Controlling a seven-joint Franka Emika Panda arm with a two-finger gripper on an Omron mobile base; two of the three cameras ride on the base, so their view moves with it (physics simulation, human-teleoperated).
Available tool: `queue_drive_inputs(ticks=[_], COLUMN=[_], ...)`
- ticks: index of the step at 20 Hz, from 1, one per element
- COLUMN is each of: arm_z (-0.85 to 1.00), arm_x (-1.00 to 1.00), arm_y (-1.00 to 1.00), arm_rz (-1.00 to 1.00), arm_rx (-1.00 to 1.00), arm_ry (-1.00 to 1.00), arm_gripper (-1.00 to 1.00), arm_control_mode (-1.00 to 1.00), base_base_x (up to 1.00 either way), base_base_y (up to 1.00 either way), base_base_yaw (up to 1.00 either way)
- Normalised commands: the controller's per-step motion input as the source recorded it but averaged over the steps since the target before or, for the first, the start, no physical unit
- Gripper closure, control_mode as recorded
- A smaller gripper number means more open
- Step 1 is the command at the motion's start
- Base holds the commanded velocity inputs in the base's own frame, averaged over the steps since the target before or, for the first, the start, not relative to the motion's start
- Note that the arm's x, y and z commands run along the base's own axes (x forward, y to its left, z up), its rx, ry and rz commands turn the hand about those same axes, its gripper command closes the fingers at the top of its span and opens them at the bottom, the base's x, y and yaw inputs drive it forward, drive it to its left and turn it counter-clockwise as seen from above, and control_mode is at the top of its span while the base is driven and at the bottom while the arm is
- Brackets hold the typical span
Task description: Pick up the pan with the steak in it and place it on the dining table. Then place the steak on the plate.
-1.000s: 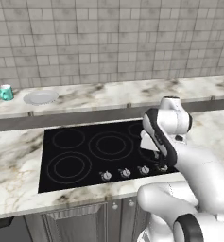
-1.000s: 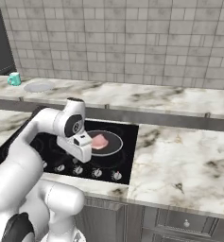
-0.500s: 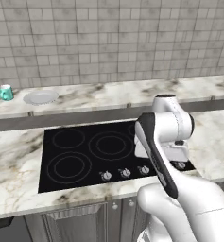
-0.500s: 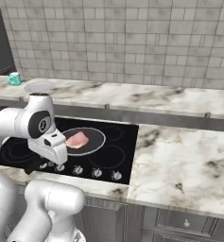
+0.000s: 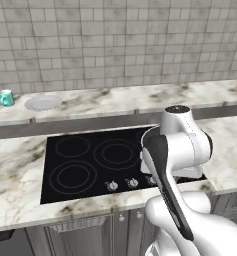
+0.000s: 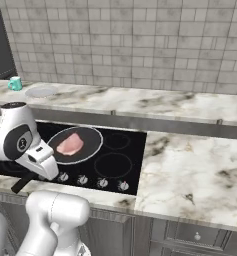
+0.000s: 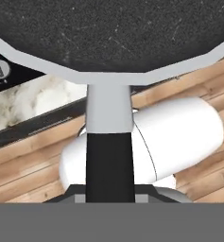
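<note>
Ahead of the claw (image 7: 109, 196), the pan (image 6: 75, 144) extended away.
Its handle (image 7: 109, 156) lay lengthwise between the closed jaws, gripped.

A black cooktop (image 5: 90, 160) with burner rings and a row of front knobs (image 6: 92, 181) sits in a marble counter (image 6: 190, 175), a small teal cup (image 5: 7, 98) stands far back, and what looks like wooden flooring (image 7: 33, 165) lies below.
</note>
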Motion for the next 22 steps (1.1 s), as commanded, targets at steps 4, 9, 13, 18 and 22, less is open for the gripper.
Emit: queue_drive_inputs(ticks=[4,9,13,18,22], arm_z=[-0.05,0.00,0.00,0.00,0.00], arm_x=[-0.09,0.00,0.00,0.00,0.00], arm_y=[0.01,0.00,0.00,0.00,0.00], arm_rz=[0.00,0.00,0.00,0.00,0.00], arm_rx=[0.00,0.00,0.00,0.00,0.00], arm_ry=[0.01,0.00,0.00,0.00,0.00], arm_gripper=[1.00,1.00,1.00,1.00,1.00], arm_control_mode=[-1.00,1.00,1.00,1.00,1.00], base_base_x=[0.00,-0.72,-0.88,-0.83,-0.59], base_base_y=[0.00,0.09,0.13,0.19,0.30], base_base_yaw=[0.00,0.00,0.00,0.00,0.00])
